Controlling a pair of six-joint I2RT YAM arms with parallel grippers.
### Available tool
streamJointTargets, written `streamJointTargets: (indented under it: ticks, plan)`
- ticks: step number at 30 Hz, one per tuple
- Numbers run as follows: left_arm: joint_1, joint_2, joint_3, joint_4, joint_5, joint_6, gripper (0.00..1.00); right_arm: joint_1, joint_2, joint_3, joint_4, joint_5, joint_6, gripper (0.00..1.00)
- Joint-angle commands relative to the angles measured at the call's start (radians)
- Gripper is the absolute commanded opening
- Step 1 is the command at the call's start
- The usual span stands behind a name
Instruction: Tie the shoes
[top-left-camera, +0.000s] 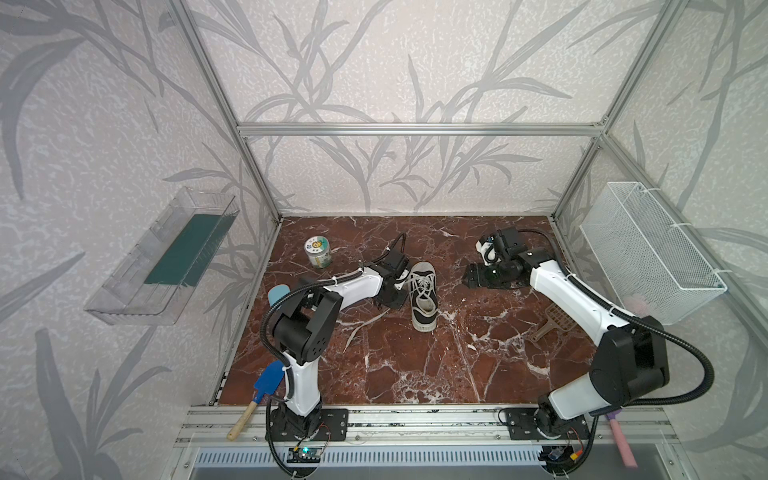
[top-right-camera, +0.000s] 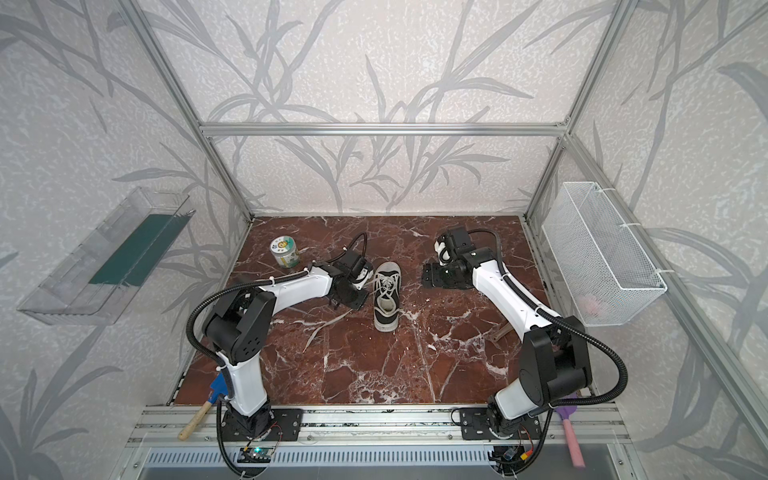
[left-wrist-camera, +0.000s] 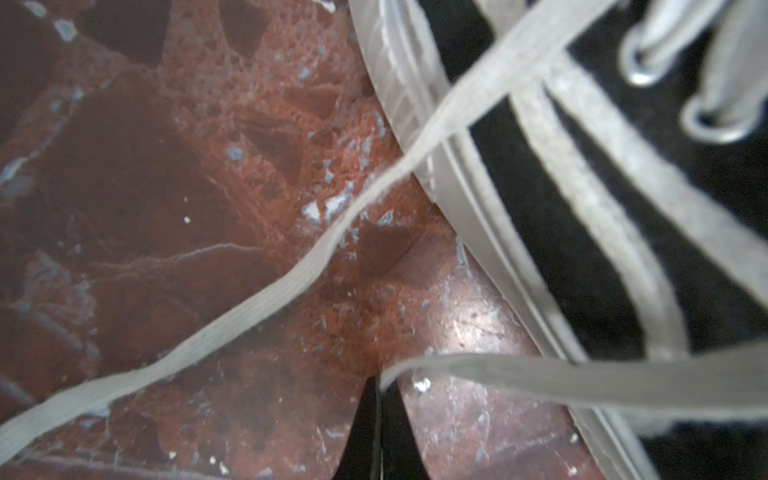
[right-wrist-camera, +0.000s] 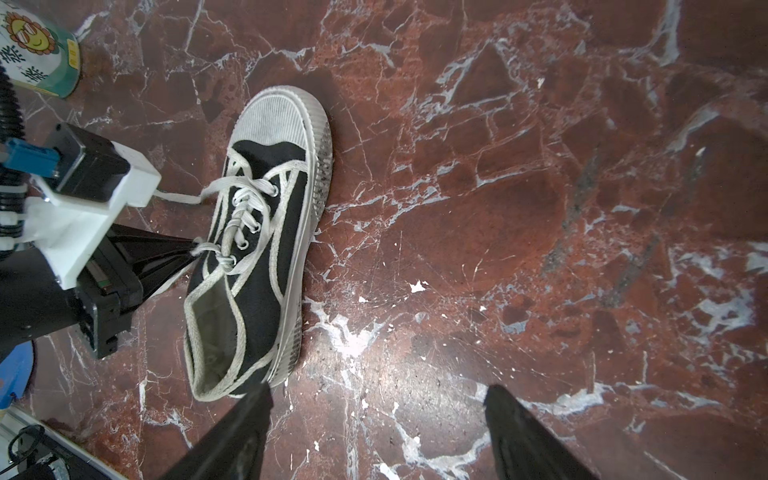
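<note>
Red-brown marble patterned the worktop (top-left-camera: 415, 374), with a blue spatula (top-left-camera: 266, 384) lying at its near left edge and a brown slotted scoop (top-left-camera: 555, 322) near the right arm. Midway back, slightly left of centre, the black canvas sneaker (top-left-camera: 424, 297) stood on its white sole, heel toward the arm bases and white toe cap toward the far wall. Just left of it, the left jaws were pinched shut on one white lace (left-wrist-camera: 540, 378) close beside the shoe. The other lace end (left-wrist-camera: 249, 301) trailed loose over the worktop toward the near left. Well right of the sneaker, the right jaws hung spread wide, gripping nothing. Farther back on the left stood a printed can (top-left-camera: 318, 251).
</note>
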Motion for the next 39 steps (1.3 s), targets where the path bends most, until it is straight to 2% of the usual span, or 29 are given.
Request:
streamJointTargets:
  ticks: [1,8,12,15,19,23,28,33,39]
  plan:
    - [-0.005,-0.065,0.102,-0.077,0.045,-0.026,0.0,-0.006,-0.033,-0.025,0.021,-0.017,0.008,0.81]
    - [-0.009,-0.038,0.275,-0.132,0.091,-0.044,0.0,-0.012,-0.033,-0.06,0.054,-0.037,0.006,0.8]
    - [-0.012,0.037,0.397,-0.188,0.134,-0.072,0.0,-0.016,-0.026,-0.074,0.08,-0.062,0.008,0.81]
    - [-0.021,0.081,0.469,-0.221,0.142,-0.082,0.0,-0.017,-0.024,-0.1,0.147,-0.139,-0.015,0.8]
    - [-0.025,0.103,0.523,-0.24,0.136,-0.09,0.0,-0.015,-0.031,-0.175,0.324,-0.287,-0.056,0.71]
    - [-0.025,0.117,0.56,-0.28,0.127,-0.084,0.0,0.003,-0.058,-0.282,0.569,-0.365,-0.076,0.62]
    - [-0.026,0.113,0.563,-0.304,0.119,-0.082,0.0,0.07,-0.015,-0.327,0.809,-0.397,-0.101,0.57]
    - [-0.024,0.099,0.551,-0.303,0.111,-0.082,0.0,0.104,0.084,-0.284,0.94,-0.427,-0.05,0.51]
    - [-0.023,0.098,0.558,-0.311,0.11,-0.083,0.0,0.125,0.194,-0.212,0.988,-0.466,-0.026,0.44]
